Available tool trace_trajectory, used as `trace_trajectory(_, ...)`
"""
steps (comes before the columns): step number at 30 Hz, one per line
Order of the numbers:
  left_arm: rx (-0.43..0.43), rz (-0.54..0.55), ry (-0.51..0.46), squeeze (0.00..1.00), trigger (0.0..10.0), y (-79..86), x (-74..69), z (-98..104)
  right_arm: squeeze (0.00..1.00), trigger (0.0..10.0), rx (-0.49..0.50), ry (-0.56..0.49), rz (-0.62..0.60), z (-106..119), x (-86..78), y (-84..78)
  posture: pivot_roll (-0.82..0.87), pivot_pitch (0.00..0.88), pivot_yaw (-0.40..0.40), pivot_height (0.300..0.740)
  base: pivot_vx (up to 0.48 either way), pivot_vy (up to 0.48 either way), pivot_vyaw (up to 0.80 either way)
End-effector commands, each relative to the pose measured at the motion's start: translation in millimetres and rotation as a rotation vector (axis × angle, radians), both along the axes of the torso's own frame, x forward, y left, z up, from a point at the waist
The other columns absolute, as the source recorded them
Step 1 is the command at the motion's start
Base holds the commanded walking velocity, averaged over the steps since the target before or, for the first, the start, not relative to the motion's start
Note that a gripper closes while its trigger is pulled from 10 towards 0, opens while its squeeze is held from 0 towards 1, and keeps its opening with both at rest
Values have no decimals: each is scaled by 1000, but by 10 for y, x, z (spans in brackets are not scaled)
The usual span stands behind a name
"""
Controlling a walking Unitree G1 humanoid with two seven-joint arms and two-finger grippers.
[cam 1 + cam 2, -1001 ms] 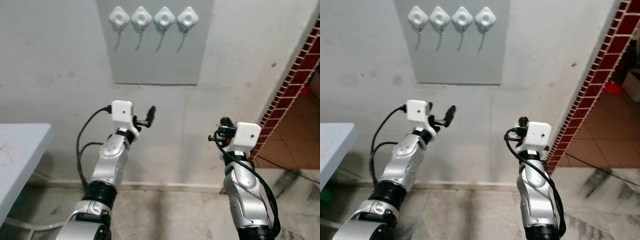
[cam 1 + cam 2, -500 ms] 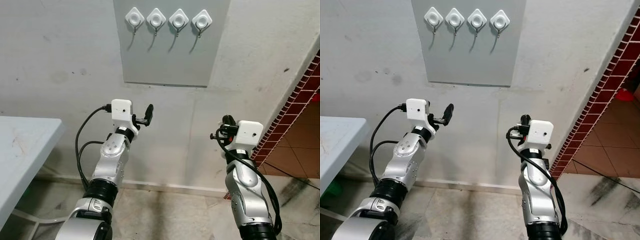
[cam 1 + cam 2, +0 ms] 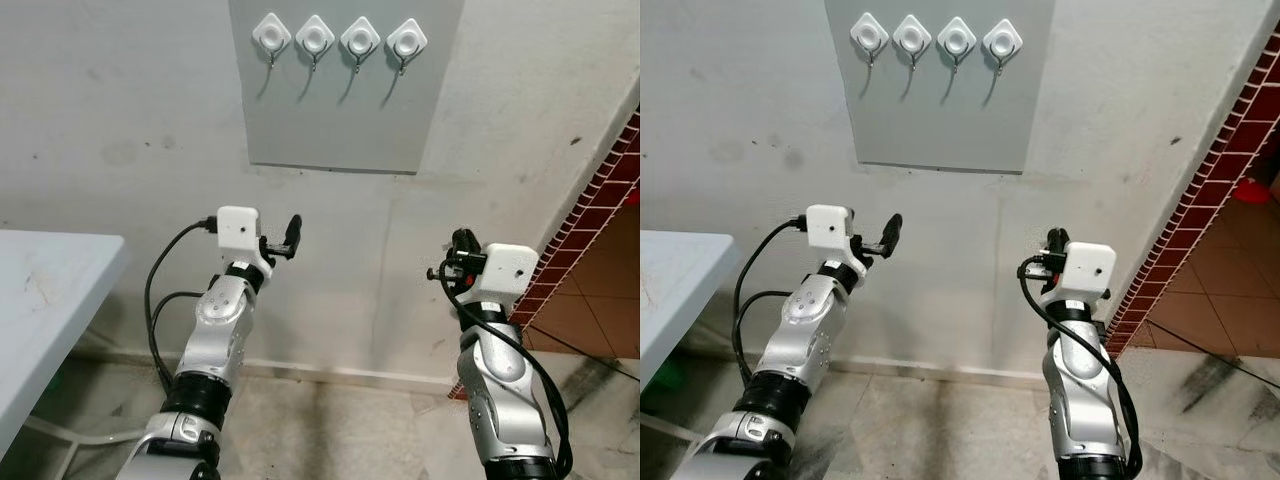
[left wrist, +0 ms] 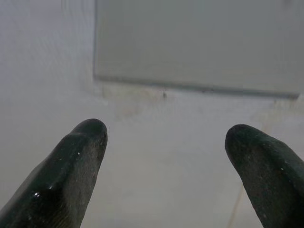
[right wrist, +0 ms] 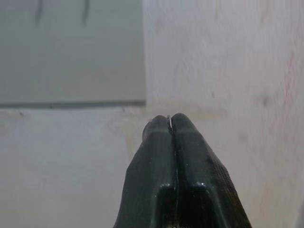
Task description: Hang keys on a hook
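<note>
- Keys were nowhere evident; four white diamond-shaped wall hooks (image 3: 339,39) sat at 12 o'clock on the grey wall panel (image 3: 345,110).
- Left end effector (image 3: 285,238) gaped empty; right end effector (image 5: 170,124) was pressed closed, a thin pale sliver between its tips.
- Best approach: raise the right end effector slowly toward the nearest hook.

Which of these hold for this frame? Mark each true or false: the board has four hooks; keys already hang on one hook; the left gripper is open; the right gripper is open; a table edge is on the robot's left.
1. The grey board carries four white hooks. True.
2. Keys already hang on one hook. False: all four hooks are bare.
3. The left gripper is open. True: its fingers stand wide apart with only wall between them.
4. The right gripper is open. False: its fingers are pressed together.
5. A table edge is on the robot's left. True.
</note>
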State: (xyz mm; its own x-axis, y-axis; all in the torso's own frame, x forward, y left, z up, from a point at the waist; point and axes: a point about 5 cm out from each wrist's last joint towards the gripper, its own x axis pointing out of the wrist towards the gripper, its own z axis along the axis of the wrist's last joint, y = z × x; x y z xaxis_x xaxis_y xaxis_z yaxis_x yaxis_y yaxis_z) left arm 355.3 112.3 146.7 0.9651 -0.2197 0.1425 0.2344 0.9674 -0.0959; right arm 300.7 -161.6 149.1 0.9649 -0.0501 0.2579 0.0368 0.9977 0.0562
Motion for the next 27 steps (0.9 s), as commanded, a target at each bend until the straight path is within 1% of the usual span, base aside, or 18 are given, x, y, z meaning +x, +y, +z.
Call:
trace_trajectory(1,10,20,-22,0,10000,71,-8,68,0,10000,-13,-40,11,130,11,9,-30,0,-25,740,0,0,0)
trace_trajectory(4,6,34,-24,0,10000,135,-27,76,0,10000,-15,-51,22,153,14,-1,-29,0,-27,740,0,0,0)
trace_trajectory(7,22,59,-26,0,10000,166,-42,64,0,10000,-21,-41,16,133,0,-32,-32,0,-27,740,0,0,0)
trace_trajectory(15,12,67,-19,0,10000,107,-57,75,0,10000,-25,-27,8,98,-32,-74,-41,0,-23,740,0,0,0)
trace_trajectory(20,13,54,-15,0,10000,103,-50,80,0,10000,-23,-32,-2,110,-41,-96,-44,0,-20,740,0,0,0)
trace_trajectory(27,12,38,1,0,10000,118,-44,84,0,10000,-14,-30,2,103,-54,-85,-36,0,-18,740,0,0,0)
